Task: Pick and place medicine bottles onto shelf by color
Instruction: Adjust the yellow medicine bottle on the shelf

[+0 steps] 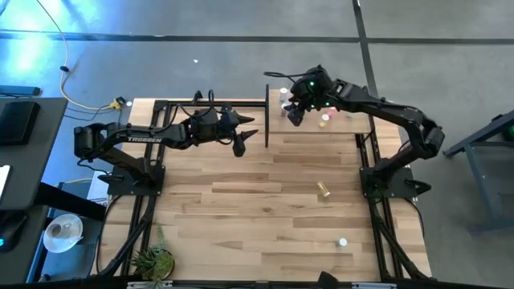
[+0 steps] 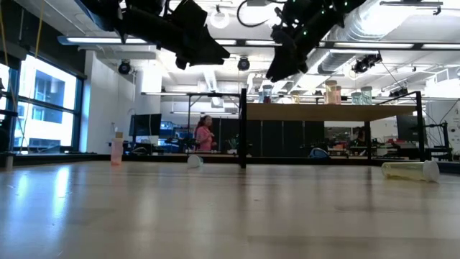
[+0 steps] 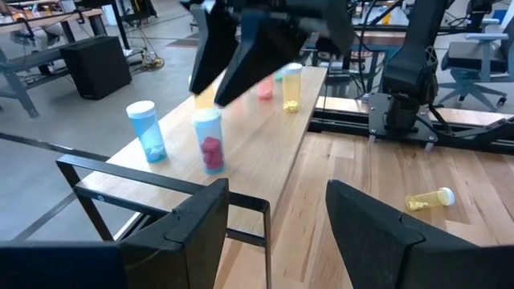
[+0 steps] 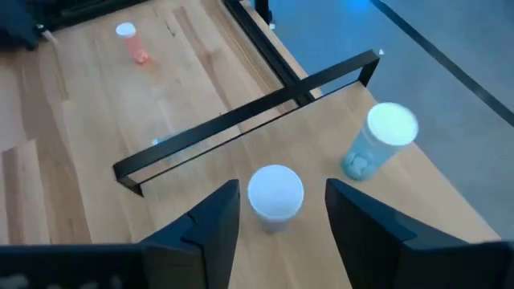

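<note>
The bottle (image 4: 275, 194) with red pills stands upright on the shelf (image 4: 377, 217) near its rail, directly under the right pincer (image 4: 275, 210), whose fingers are spread either side of the cap without touching it. I'd say it is about to be grasped; go straight down so neither finger clips it or the blue bottle (image 4: 376, 148) beside it. The left pincer (image 3: 277, 221) hovers open and empty by the shelf's end. The contents of the farther bottles are hard to make out.
</note>
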Controlling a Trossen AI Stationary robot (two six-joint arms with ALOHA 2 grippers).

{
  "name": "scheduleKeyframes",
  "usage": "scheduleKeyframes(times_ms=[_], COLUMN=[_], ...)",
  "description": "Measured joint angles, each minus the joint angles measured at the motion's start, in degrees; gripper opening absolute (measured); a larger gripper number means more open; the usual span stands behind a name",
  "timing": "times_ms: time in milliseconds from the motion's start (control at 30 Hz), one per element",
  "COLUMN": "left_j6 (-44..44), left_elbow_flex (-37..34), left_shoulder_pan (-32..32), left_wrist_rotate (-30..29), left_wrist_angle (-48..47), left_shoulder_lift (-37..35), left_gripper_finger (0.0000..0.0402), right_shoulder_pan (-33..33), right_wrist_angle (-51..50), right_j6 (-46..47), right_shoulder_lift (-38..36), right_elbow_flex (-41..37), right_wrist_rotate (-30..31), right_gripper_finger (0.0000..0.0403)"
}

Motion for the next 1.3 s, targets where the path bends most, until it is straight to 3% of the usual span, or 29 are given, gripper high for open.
scheduleKeyframes(times_ms=[300,833,1167,1300], left_j6=[-0.02,-0.2,-0.19,-0.2], left_elbow_flex=[0.0,0.0,0.0,0.0], left_shoulder_pan=[0.0,0.0,0.0,0.0], left_wrist_rotate=[0.02,0.02,0.02,0.02], left_wrist_angle=[-0.01,-0.01,-0.01,-0.01], left_shoulder_lift=[0.0,0.0,0.0,0.0], left_gripper_finger=[0.0198,0.0198,0.0198,0.0198], right_shoulder_pan=[0.0,0.2,5.5,7.96], right_wrist_angle=[-12.46,-31.17,-39.45,-42.05], right_j6=[-1.07,2.67,8.81,12.17], right_shoulder_lift=[-4.23,-9.11,-13.44,-16.18], right_elbow_flex=[5.46,5.87,5.87,5.87], right_wrist_rotate=[0.0,0.32,8.84,15.36], right_gripper_finger=[0.0177,0.0177,0.0177,0.0177])
